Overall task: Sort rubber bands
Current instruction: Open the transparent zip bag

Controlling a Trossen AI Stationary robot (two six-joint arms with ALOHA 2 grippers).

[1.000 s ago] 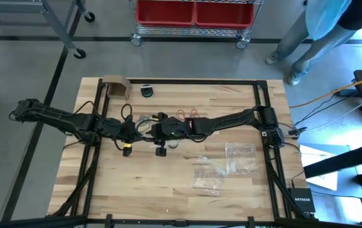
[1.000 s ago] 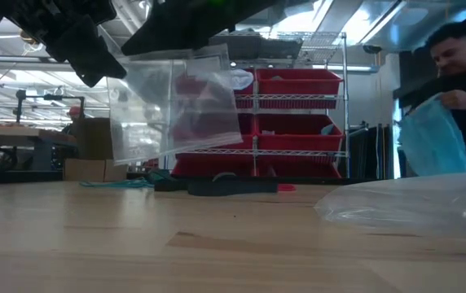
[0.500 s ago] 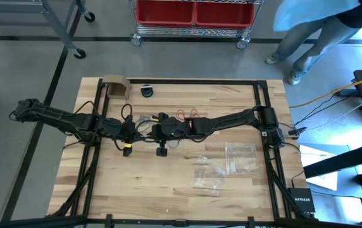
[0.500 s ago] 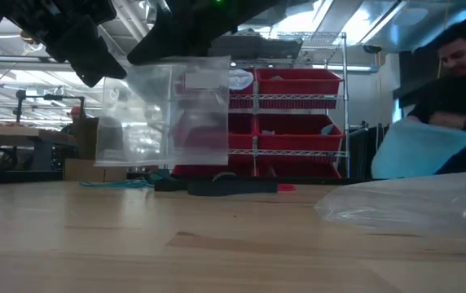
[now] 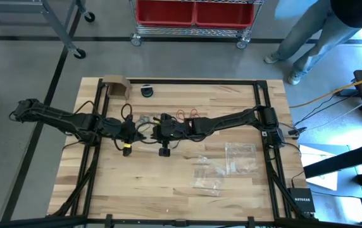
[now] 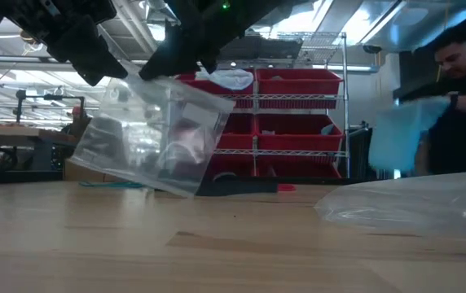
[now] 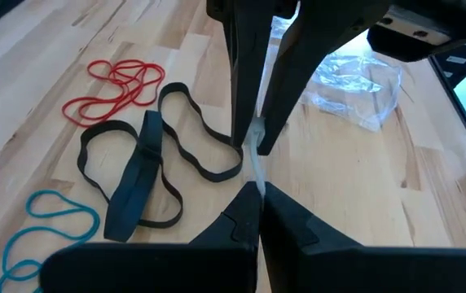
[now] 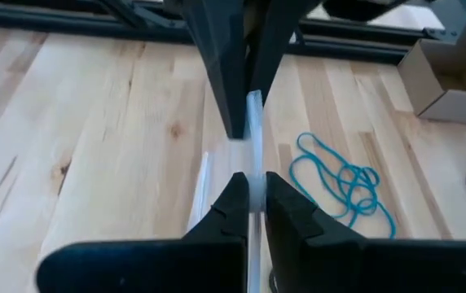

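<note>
Tools, left (image 7: 257,195) and right (image 8: 249,191), clamped on clear bag (image 6: 147,134) above black bands (image 7: 147,159); we advise parting bag mouth evenly.

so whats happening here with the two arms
Both arms hold one clear zip bag up over the middle of the table: the left hand and the right hand are each shut on its top edge. The black rubber bands, red ones and teal ones lie loose on the wood, none bagged yet.
</note>
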